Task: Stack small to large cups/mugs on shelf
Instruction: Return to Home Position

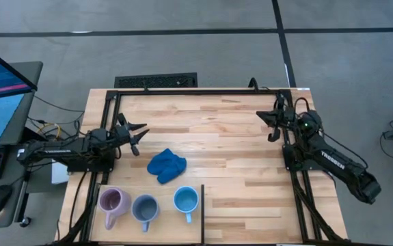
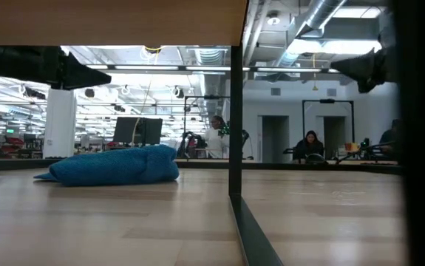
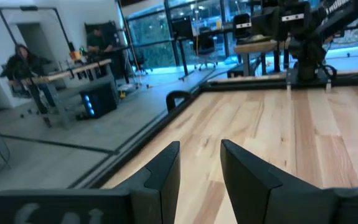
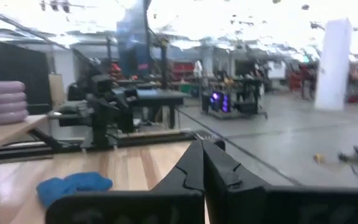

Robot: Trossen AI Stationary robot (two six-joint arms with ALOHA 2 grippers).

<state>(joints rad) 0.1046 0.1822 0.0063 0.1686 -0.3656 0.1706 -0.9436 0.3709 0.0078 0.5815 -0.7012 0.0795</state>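
Three mugs stand side by side on the shelf (image 1: 165,227), low in the high view by the table's (image 1: 237,157) edge: lilac mug (image 1: 113,202), grey-blue mug (image 1: 145,207), light blue mug (image 1: 186,199) — none nested. A blue cloth (image 1: 167,165) lies just beyond. The left claw (image 1: 140,138) hovers with fingers apart; the right claw (image 1: 268,125) is closed, empty.
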